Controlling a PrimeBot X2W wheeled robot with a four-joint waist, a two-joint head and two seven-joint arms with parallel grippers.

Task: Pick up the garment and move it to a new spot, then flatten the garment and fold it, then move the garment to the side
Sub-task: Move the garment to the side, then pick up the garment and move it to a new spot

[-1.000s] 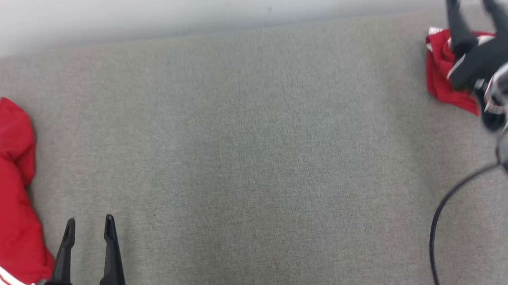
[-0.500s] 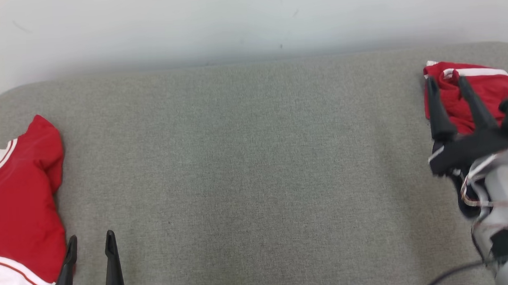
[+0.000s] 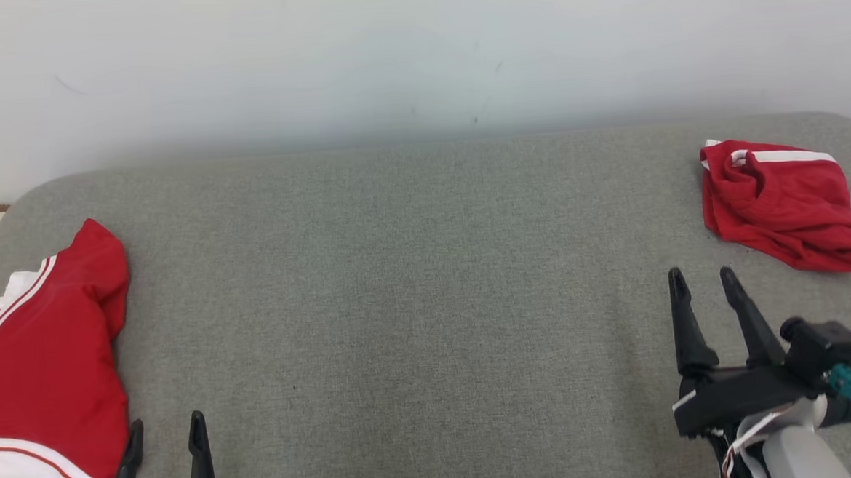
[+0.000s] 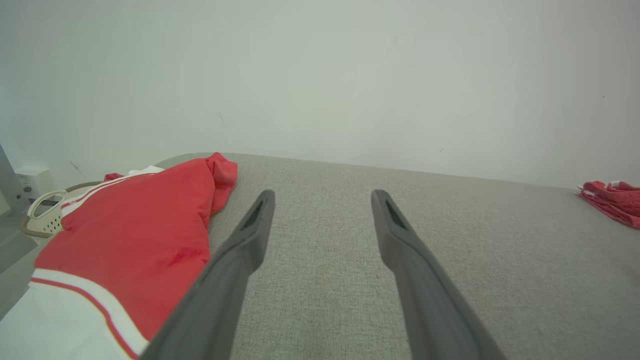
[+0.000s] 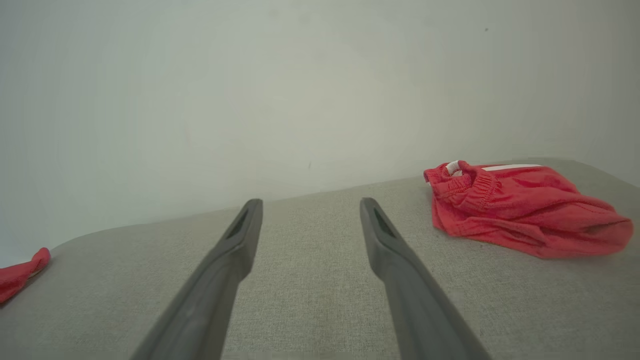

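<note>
A folded red garment with a white stripe (image 3: 781, 206) lies at the far right of the grey padded table (image 3: 414, 298); the right wrist view has it to the right of the fingers (image 5: 520, 210). My right gripper (image 3: 701, 279) hovers open and empty, in front of and left of that bundle, apart from it. A larger red and white garment (image 3: 38, 361) is spread at the table's left edge, seen close in the left wrist view (image 4: 130, 240). Just right of it, my left gripper (image 3: 164, 427) is open and holds nothing.
A pale wall (image 3: 415, 50) runs behind the table's far edge. A cream perforated basket (image 4: 45, 215) sits beyond the table's left end. Bare grey cloth stretches between the two garments.
My right gripper has drawn back from over the folded red garment toward the near edge, leaving it on the table. The head camera has tilted up, so the whole scene sits lower.
</note>
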